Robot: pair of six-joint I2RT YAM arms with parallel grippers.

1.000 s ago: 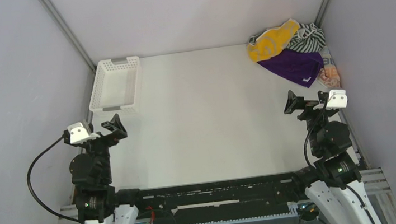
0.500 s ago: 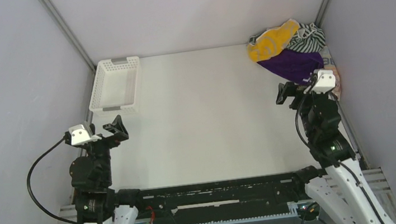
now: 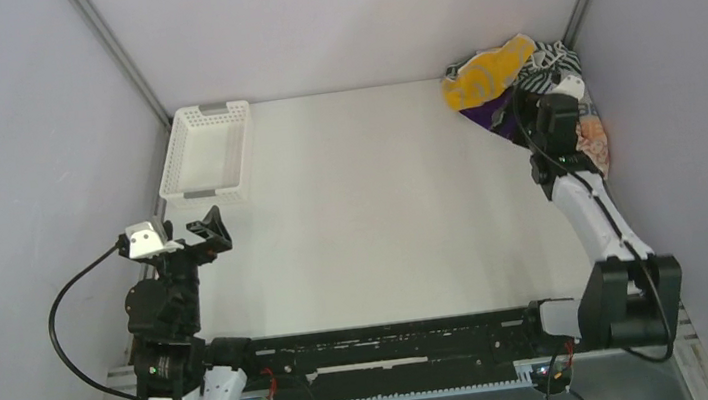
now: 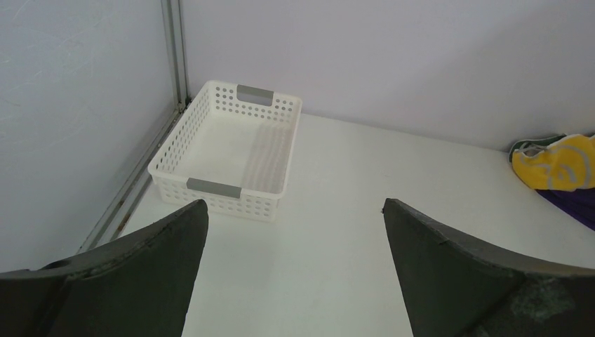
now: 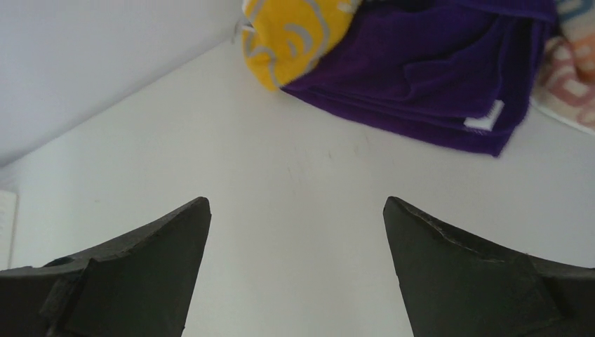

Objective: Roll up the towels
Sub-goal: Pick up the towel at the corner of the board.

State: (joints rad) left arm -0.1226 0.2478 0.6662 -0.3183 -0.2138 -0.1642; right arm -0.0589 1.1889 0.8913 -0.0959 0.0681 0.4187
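Note:
The towels lie heaped in the far right corner: a yellow one [image 3: 485, 76], a purple one [image 3: 493, 116], a green-and-white striped one [image 3: 555, 58] and an orange/beige one [image 3: 593, 141]. My right gripper [image 3: 538, 115] is open and empty, held over the near side of the heap. In the right wrist view [image 5: 296, 200] the purple towel [image 5: 421, 77] lies just ahead of the fingertips, with the yellow one [image 5: 295, 35] at its left and the orange/beige one [image 5: 570, 77] at its right. My left gripper [image 3: 204, 229] is open and empty near its base, as its wrist view [image 4: 295, 203] also shows.
A white lattice basket [image 3: 212, 108] with grey handles stands at the far left against the wall, and shows empty in the left wrist view [image 4: 214, 187]. Grey walls close in the table on the left, back and right.
My right arm has stretched out from near its base to the towel heap in the far right corner. The left arm has not moved.

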